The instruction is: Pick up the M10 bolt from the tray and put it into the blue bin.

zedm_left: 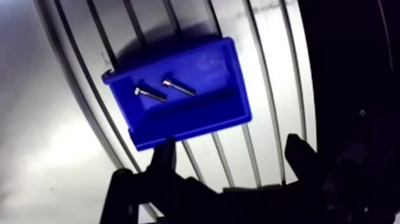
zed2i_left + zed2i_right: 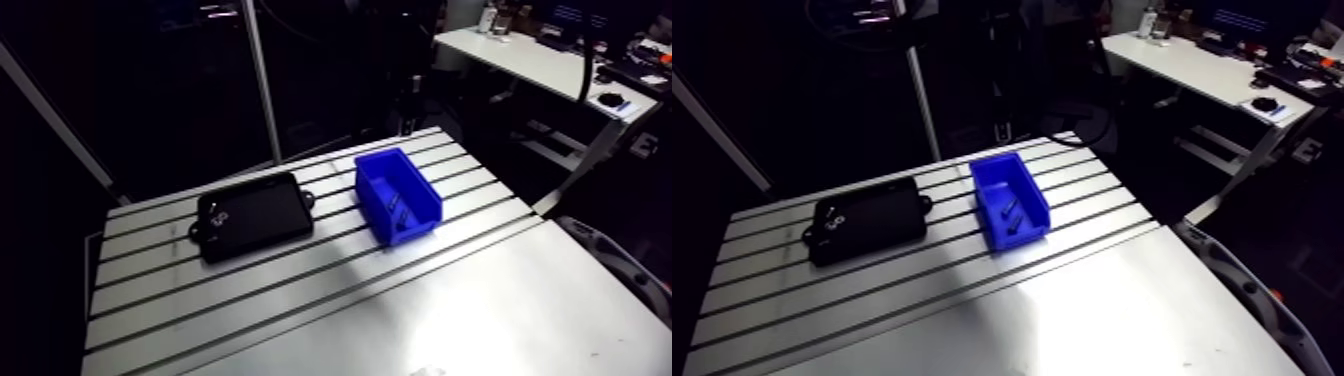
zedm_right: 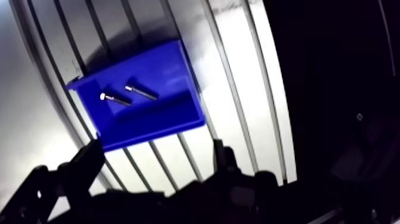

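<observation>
In the wrist view the blue bin (image 1: 196,116) sits on the slotted table just ahead of my gripper (image 1: 229,146). Two silvery bolts (image 1: 150,93) (image 1: 178,87) lie side by side on the bin's floor. The gripper hangs above the table with its dark fingers (image 1: 163,152) spread wide and nothing between them. In the arm view the black tray (image 2: 262,212) lies left of the blue bin (image 2: 424,200), with a few small bright parts (image 2: 222,215) near its left end. The gripper shows in the arm view.
The aluminium table (image 2: 300,290) has long slots running across it. Its right edge (image 2: 560,225) drops off to a dark floor, and a slanted metal post (image 2: 262,80) rises behind the tray.
</observation>
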Controlling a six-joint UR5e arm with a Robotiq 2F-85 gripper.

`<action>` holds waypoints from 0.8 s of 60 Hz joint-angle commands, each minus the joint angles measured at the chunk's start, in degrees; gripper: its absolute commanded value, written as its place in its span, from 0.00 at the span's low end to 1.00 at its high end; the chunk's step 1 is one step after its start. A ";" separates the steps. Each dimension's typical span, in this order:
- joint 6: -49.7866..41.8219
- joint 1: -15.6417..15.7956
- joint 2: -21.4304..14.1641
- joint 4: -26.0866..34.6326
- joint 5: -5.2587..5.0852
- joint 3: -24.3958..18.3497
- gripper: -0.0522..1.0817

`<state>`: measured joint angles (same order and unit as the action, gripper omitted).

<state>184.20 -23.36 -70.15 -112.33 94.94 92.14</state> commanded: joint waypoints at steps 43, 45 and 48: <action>-80.87 3.29 -8.45 29.26 -11.51 -18.70 0.05; -80.89 4.14 -8.53 29.91 -11.35 -18.94 0.05; -80.89 5.73 -8.86 31.39 -10.61 -19.39 0.05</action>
<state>121.35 -22.15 -75.75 -89.61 85.51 76.37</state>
